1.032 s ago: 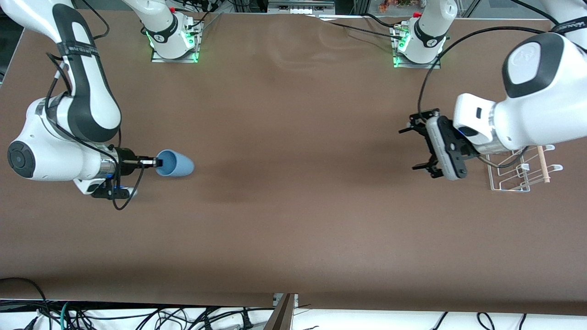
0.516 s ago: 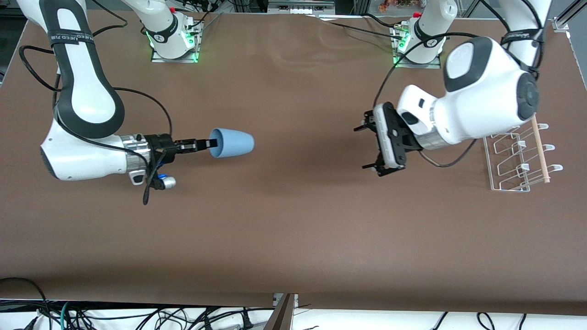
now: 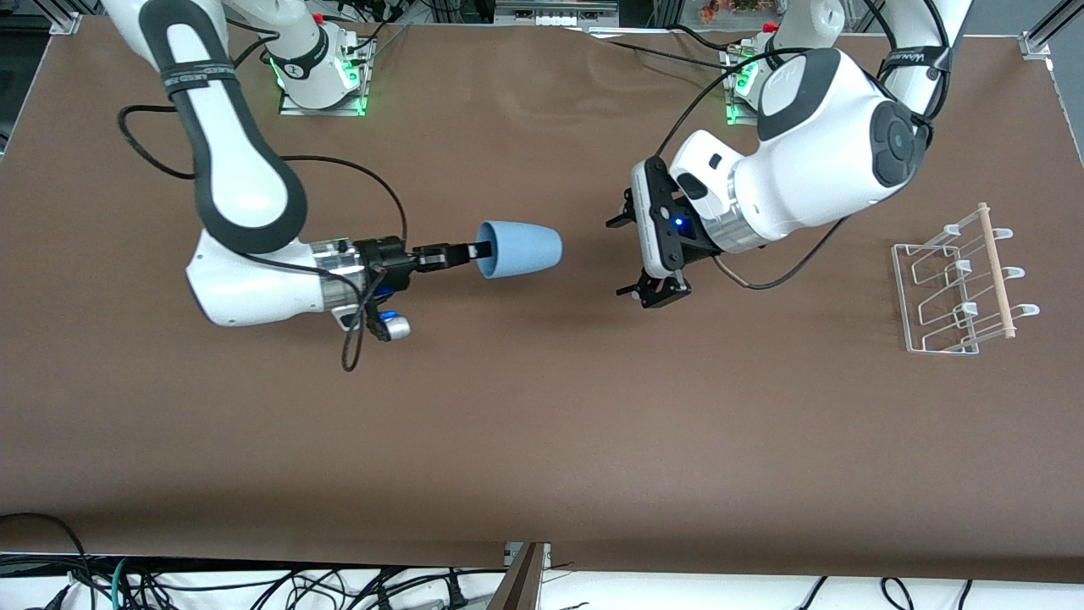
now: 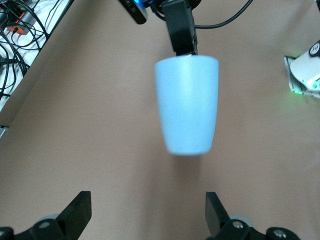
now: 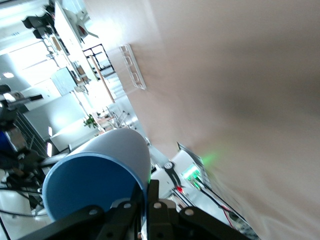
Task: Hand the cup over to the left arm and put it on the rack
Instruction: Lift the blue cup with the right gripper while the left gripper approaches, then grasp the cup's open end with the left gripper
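Observation:
The light-blue cup [image 3: 518, 249] lies on its side in the air over the middle of the table. My right gripper [image 3: 478, 250] is shut on its rim, one finger inside and one outside, as the right wrist view shows [image 5: 147, 197]. The cup's closed bottom points at my left gripper [image 3: 618, 257], which is open and empty a short gap away. In the left wrist view the cup [image 4: 187, 105] hangs ahead of my open left gripper [image 4: 147, 215], off toward the right finger. The white wire rack [image 3: 961, 284] with its wooden dowel [image 3: 992, 271] stands at the left arm's end of the table.
The brown table [image 3: 542, 424] is bare apart from the rack. Both arm bases [image 3: 322, 76] with green lights stand along its edge farthest from the front camera. Cables hang below the edge nearest to the camera. The rack also shows in the right wrist view [image 5: 131, 67].
My right arm has carried the cup from its own end of the table to the middle. My left arm has swung from over the rack toward the cup, jaws open.

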You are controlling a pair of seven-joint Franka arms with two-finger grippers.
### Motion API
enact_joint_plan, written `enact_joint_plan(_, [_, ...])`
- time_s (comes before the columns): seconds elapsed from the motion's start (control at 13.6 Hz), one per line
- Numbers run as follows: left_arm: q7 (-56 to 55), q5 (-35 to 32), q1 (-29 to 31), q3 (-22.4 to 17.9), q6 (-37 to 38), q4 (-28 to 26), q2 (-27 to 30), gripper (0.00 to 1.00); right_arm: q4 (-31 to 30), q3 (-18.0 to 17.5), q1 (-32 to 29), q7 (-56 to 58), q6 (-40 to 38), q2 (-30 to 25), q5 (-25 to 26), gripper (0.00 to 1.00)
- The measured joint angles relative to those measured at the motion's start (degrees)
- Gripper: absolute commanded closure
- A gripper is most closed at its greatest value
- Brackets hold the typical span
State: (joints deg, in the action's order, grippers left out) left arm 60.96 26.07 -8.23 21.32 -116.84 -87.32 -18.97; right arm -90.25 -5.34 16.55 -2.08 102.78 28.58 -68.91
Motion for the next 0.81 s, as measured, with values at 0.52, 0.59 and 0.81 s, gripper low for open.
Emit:
enact_joint_plan(0.52, [-11.93, -12.41, -1.93, 4.72, -4.64, -0.35, -0.55, 0.00, 0.06, -0.02, 4.87, 0.00, 7.38, 0.39, -8.60, 1.00])
enact_joint_plan(0.59, [-12.15, -12.44, -1.99, 4.91, -4.90, -0.56, -0.70, 0.00, 0.07, -0.02, 5.37, 0.00, 7.96, 0.39, -9.09, 1.00])
enact_joint_plan(0.81, [-14.16, -14.46, -2.49, 5.00, -5.76, -1.06, -1.79, 0.00, 0.07, -0.01, 5.92, -0.02, 8.70, 0.40, -9.41, 1.00])
